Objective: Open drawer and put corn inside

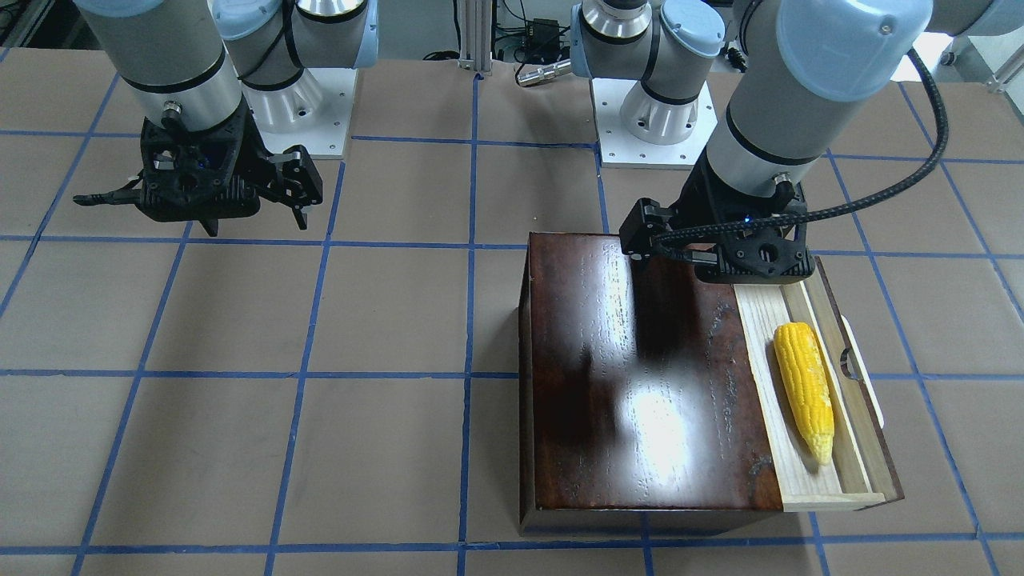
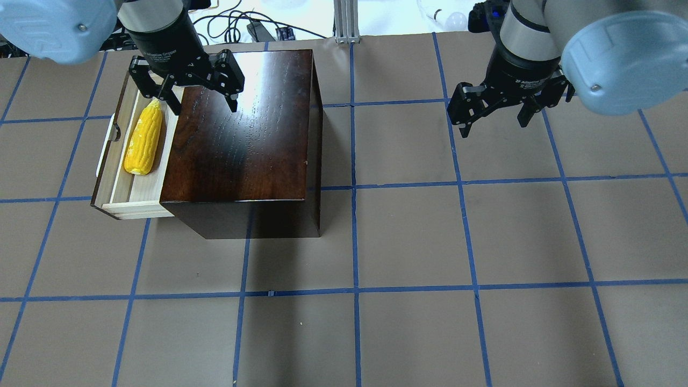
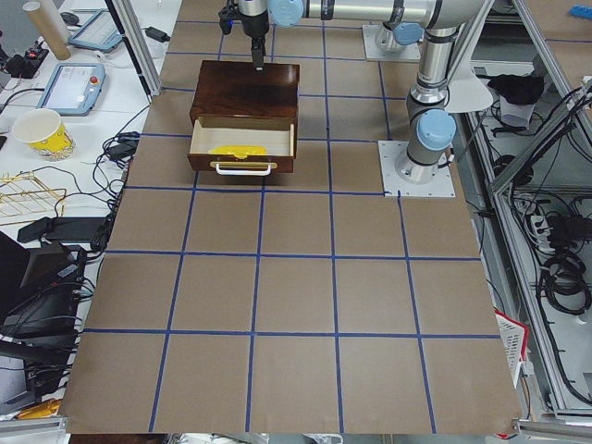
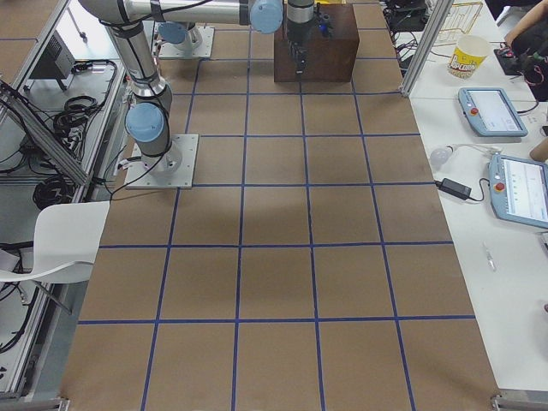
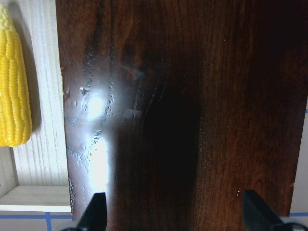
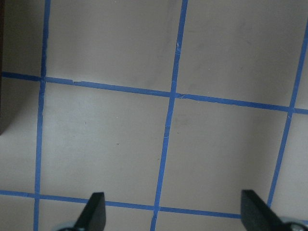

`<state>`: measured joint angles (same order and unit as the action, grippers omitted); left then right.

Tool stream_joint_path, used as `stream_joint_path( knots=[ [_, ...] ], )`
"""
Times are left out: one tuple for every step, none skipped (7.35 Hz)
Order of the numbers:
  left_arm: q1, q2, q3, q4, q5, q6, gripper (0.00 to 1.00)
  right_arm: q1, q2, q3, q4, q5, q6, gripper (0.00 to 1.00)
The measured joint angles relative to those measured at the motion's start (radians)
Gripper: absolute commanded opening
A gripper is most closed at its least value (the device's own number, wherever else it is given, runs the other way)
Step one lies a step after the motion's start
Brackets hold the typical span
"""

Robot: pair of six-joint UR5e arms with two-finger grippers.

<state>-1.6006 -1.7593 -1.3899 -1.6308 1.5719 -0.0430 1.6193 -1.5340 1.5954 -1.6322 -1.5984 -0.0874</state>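
The glossy dark-brown box stands on the table with its drawer pulled out; the white loop handle shows on its front. The yellow corn lies inside the pale tray, also seen from the front and in the left wrist view. My left gripper is open and empty, hovering over the box top beside the drawer. My right gripper is open and empty, over bare table far from the box.
The table is brown paper with a blue tape grid. The two arm bases stand at the robot's edge. Side benches hold tablets and a paper cup.
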Motion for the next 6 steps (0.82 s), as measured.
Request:
stream_joint_path(
  knots=[
    [0.005, 0.002, -0.005, -0.002, 0.0, 0.001, 1.0, 0.001, 0.0, 0.0, 0.0, 0.0, 0.0, 1.0],
    [0.01, 0.002, -0.007, -0.007, -0.002, 0.002, 1.0, 0.001, 0.0, 0.0, 0.0, 0.0, 0.0, 1.0],
    [0.011, 0.003, -0.007, -0.009, -0.003, 0.004, 1.0, 0.0, 0.0, 0.0, 0.0, 0.0, -0.001, 1.0],
    [0.012, 0.003, -0.007, -0.009, -0.003, 0.004, 1.0, 0.0, 0.0, 0.0, 0.0, 0.0, 0.0, 1.0],
    [0.012, 0.003, -0.006, -0.008, -0.005, 0.004, 1.0, 0.001, 0.0, 0.0, 0.0, 0.0, 0.0, 1.0],
    [0.012, 0.004, -0.005, -0.007, -0.008, 0.002, 1.0, 0.002, 0.0, 0.0, 0.0, 0.0, 0.0, 1.0]
  ],
)
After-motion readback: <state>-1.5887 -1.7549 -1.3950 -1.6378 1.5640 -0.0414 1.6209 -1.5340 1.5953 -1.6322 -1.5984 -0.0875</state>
